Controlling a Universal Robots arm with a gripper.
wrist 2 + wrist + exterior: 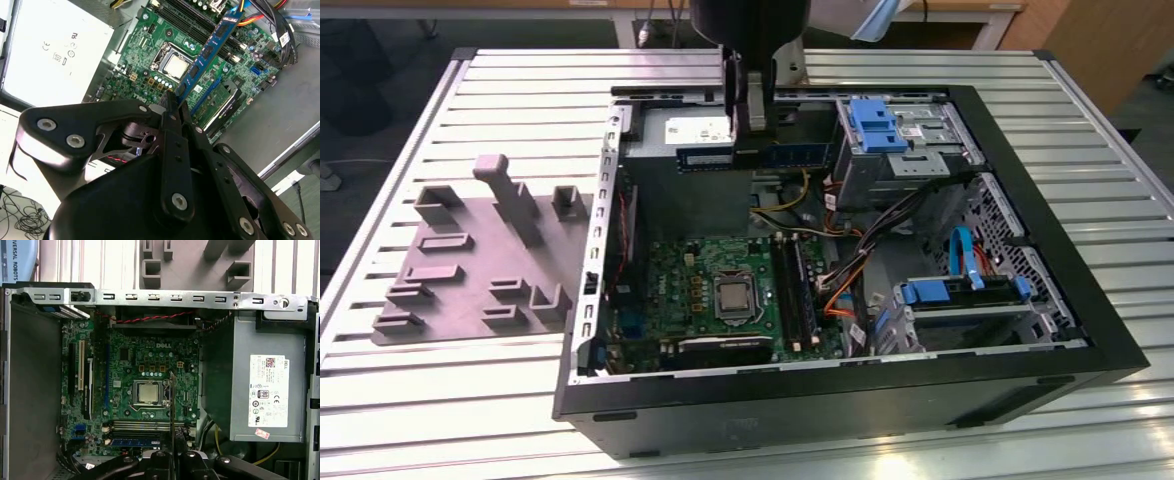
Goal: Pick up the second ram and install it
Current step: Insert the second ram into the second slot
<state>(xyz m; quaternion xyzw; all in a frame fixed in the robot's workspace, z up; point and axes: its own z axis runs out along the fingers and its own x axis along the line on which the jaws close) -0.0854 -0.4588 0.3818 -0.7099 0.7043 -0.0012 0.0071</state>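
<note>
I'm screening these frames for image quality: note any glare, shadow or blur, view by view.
Exterior view: strong glare on the ribbed metal table; the open computer case is dim inside. Second wrist view: the hand looms dark and soft up close, the second ram sharper; the white label is washed out. First wrist view: evenly lit, motherboard crisp.

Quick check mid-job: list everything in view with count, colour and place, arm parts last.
Open black desktop computer case: one, on the slatted metal table.
Green motherboard: one, on the case floor; silver processor at its centre.
Grey metal power supply box: one, beside the motherboard.
Blue plastic drive brackets: several, at the exterior view's right.
Grey moulded fixture tray: one, on the table at the exterior view's left.
Long dark blue-green memory stick: one, held above the motherboard.
Black claw: one, shut on the stick.
</note>
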